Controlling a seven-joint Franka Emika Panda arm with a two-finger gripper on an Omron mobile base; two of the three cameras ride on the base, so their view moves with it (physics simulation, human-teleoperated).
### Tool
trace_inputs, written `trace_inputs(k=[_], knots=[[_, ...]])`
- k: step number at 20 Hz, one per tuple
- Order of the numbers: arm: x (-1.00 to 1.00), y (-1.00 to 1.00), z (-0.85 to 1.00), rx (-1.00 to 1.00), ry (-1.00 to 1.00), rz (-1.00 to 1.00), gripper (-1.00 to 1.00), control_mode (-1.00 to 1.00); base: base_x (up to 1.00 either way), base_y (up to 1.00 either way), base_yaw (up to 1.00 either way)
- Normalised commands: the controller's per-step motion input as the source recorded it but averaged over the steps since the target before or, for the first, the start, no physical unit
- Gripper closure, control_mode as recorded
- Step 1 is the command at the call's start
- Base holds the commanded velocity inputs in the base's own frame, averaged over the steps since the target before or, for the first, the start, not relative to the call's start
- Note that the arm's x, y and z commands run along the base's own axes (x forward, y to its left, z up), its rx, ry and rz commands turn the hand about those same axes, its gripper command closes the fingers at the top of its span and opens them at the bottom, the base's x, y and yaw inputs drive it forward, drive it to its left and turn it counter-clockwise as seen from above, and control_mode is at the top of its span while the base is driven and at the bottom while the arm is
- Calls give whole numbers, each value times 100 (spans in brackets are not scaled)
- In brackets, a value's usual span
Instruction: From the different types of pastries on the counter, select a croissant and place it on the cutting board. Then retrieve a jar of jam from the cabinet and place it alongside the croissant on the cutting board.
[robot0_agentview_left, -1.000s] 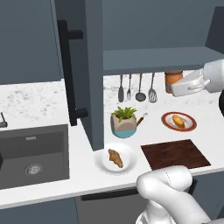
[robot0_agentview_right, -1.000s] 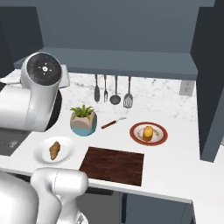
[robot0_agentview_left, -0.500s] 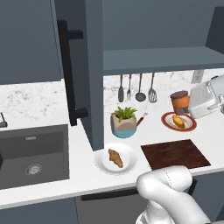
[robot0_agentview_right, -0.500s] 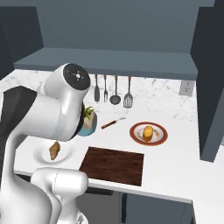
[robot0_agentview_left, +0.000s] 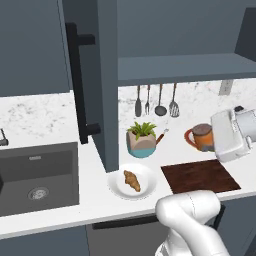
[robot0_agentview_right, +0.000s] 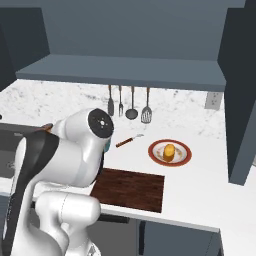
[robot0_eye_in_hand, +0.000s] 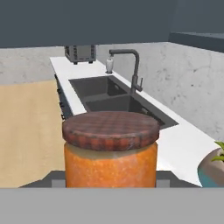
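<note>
The fingers are partly visible here. In the hand view the jar of jam (robot0_eye_in_hand: 110, 151) sits so close to the camera that its bottom is cut off and what pinches it shows at its left and right sides, and the pincer is clamped together on it. In the left base view the jar (robot0_agentview_left: 202, 137) shows just left of the white hand, held up over the right part of the counter (robot0_agentview_left: 35, 112), behind the cutting board (robot0_agentview_left: 200, 176). It covers most of the orange plate behind it, so the bun there can't be made out from that side. In the right base view the arm blocks the left end of the board (robot0_agentview_right: 131, 188), the plant pot and the white plate; only the bun (robot0_agentview_right: 169, 151) on its orange plate (robot0_agentview_right: 170, 152) is clear, toward the back of the counter.

The croissant (robot0_agentview_left: 132, 180) lies on the white plate (robot0_agentview_left: 131, 182) near the front edge, just left of the board, not on it. The plant pot (robot0_agentview_left: 142, 141) stands behind that plate. The cabinet (robot0_agentview_left: 107, 75) door hangs open, its far side hidden.

Compared with a second ago, the jar has come down from up near the shelf to low over the counter, and the arm has swung across the right view.
</note>
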Motion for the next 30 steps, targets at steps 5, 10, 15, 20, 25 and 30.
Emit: trace_inputs(k=[5, 10, 15, 20, 25, 30], knots=[[45, -11, -28, 0, -11, 8, 100, -100, 0, 0, 0], [73, -62, -1, 9, 0, 15, 100, -100, 0, 0, 0], [39, -80, -19, 7, 0, 28, 100, -100, 0, 0, 0], [33, -45, -45, 1, 0, 22, 100, -100, 0, 0, 0], [59, -7, -58, 0, 0, 5, 100, -100, 0, 0, 0], [28, -14, -63, 0, 0, 0, 100, -100, 0, 0, 0]])
